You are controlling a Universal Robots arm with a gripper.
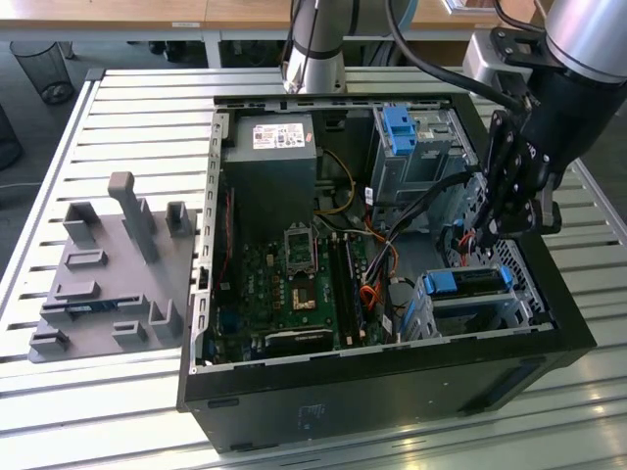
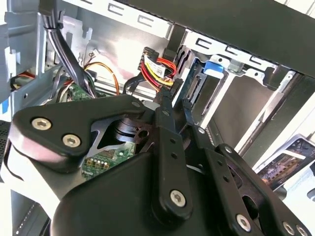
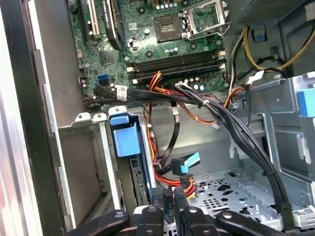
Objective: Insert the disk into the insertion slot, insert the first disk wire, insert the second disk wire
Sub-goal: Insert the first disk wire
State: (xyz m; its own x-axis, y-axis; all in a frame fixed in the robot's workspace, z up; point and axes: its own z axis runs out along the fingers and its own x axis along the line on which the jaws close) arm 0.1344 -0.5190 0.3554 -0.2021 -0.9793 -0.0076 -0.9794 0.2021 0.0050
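The disk [image 1: 468, 281], in its blue carrier, lies inside the insertion slot [image 1: 475, 311], the low silver cage at the exterior view's right front of the open case. In the first wrist view the carrier's blue tab [image 3: 123, 136] stands at the cage mouth [image 3: 93, 162]. My gripper [image 1: 487, 235] reaches down behind the cage. Its fingers [image 2: 166, 110] sit close together on the black plug [image 2: 175, 82] of a red, yellow and black wire bundle [image 2: 155, 66], right at the disk's rear edge [image 2: 194, 86]. A black wire with a blue plug [image 3: 190, 162] hangs loose beside them.
A taller grey bay with a blue latch [image 1: 402, 127] stands at the back of the case. A thick black cable bundle [image 3: 236, 128] crosses above the gripper. The motherboard [image 1: 294, 284] and power supply [image 1: 269, 166] fill the case's other side. A grey fixture plate [image 1: 108, 264] lies outside.
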